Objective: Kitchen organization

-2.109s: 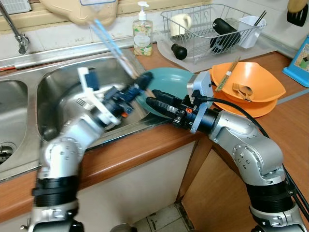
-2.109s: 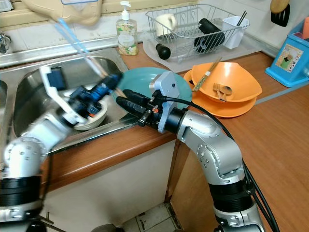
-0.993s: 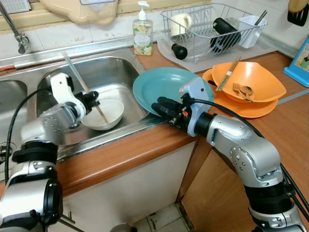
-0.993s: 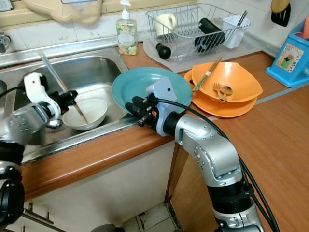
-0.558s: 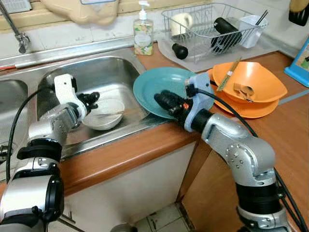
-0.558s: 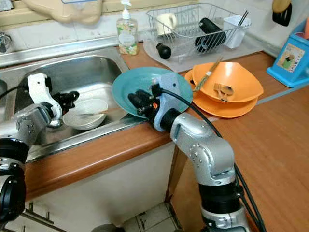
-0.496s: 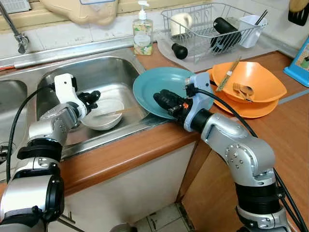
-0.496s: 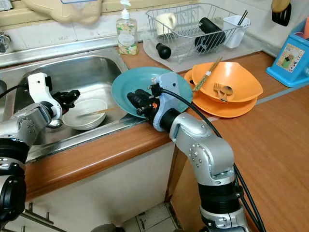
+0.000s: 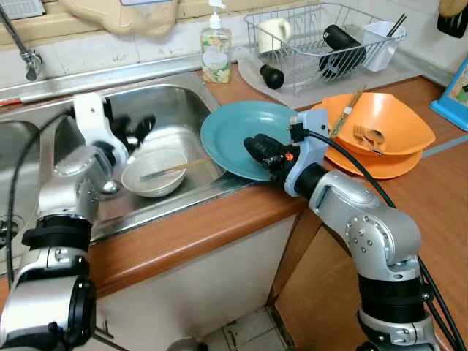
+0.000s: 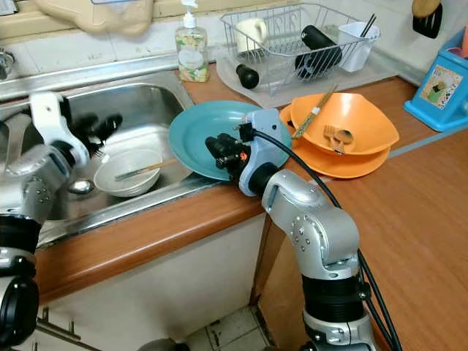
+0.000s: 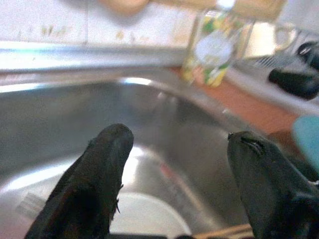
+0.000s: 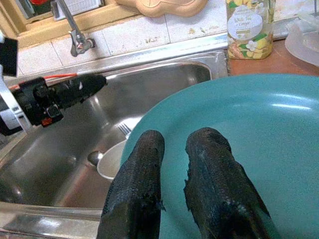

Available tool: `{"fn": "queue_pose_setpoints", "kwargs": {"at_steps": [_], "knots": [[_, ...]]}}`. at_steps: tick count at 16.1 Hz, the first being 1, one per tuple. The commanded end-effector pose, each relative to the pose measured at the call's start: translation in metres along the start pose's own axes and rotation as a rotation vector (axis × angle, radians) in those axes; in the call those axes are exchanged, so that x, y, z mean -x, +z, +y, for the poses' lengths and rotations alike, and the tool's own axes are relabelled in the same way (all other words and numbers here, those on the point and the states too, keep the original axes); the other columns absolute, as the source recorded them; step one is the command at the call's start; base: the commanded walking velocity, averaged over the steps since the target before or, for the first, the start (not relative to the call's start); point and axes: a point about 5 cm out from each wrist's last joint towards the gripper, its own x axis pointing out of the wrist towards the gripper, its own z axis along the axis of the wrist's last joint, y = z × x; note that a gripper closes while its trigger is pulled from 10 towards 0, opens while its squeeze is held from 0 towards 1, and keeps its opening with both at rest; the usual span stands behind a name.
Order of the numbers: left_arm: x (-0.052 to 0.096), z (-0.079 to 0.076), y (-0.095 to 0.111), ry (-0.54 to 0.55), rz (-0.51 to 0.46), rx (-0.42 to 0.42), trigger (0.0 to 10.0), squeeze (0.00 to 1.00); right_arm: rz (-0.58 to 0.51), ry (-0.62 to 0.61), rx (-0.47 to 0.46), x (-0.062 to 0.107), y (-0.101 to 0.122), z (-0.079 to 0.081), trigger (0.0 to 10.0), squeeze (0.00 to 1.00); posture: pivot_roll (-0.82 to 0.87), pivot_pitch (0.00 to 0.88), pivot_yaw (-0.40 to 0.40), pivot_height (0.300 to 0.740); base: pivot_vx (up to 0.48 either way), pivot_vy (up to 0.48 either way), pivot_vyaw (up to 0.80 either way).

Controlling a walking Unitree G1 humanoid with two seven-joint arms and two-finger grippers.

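Here, kitchen tidying looks to be partway through, judged from how things lie. In the steel sink [image 9: 168, 102], a white bowl [image 9: 155, 172] sits on the basin floor with a pair of chopsticks [image 9: 170, 170] lying across it and a spoon [image 9: 110, 187] just beside it; above and behind the bowl the left gripper [image 9: 135, 129] hovers with its fingers [image 11: 99, 169] spread wide and empty. Just beyond those fingers stands a soap bottle [image 9: 216, 50] on the wooden desk by the sink's back right corner.

At the sink's right edge, a teal plate [image 9: 241, 131] rests tilted, its left edge over the basin and the rest on the wooden desk [image 9: 219, 219]. The right gripper [image 9: 261, 150] lies over the plate's near rim, its fingers [image 12: 144, 184] drawn narrow with a slim gap; whether they pinch the rim cannot be told.

Past the right fingers, two stacked orange bowls [image 9: 380, 131] hold a fork [image 9: 363, 134] and another chopstick pair [image 9: 345, 111], and a wire rack [image 9: 322, 44] carries a mug and dark items. What remains seems to be the plate, the orange stack and its cutlery.

Room is tight: the plate overhangs the sink lip and could slide in, while the left fingers have open space above the basin.
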Motion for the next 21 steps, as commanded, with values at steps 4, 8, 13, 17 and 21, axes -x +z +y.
{"fn": "queue_pose_setpoints", "kwargs": {"at_steps": [4,8,13,17,21], "knots": [[0.010,-0.030,0.023,-0.121,-0.168,-0.006,10.0,1.00,-0.163,0.004,-0.019,-0.001,0.021,0.006,10.0,0.00,-0.10,0.000,0.043,0.740,0.000,0.000,0.00],[0.024,-0.061,0.024,-0.222,-0.184,-0.029,10.0,0.96,-0.142,-0.035,-0.153,-0.002,0.025,0.002,10.0,0.00,-0.10,0.000,0.046,0.740,0.000,0.000,0.00],[0.036,-0.085,0.011,-0.297,-0.138,-0.055,10.0,0.95,-0.174,-0.221,0.115,0.004,0.048,-0.023,10.0,0.00,-0.10,0.000,0.042,0.740,0.000,0.000,0.00],[0.040,-0.093,0.005,-0.325,-0.103,-0.113,10.0,0.89,-0.135,-0.377,0.176,0.007,0.061,-0.046,10.0,0.00,-0.10,0.000,0.042,0.740,0.000,0.000,0.00],[0.047,-0.091,-0.005,-0.316,-0.052,-0.162,10.0,0.80,-0.172,-0.366,0.227,0.016,0.080,-0.059,10.0,1.00,-0.09,0.000,0.031,0.740,0.000,0.000,0.00]]}}
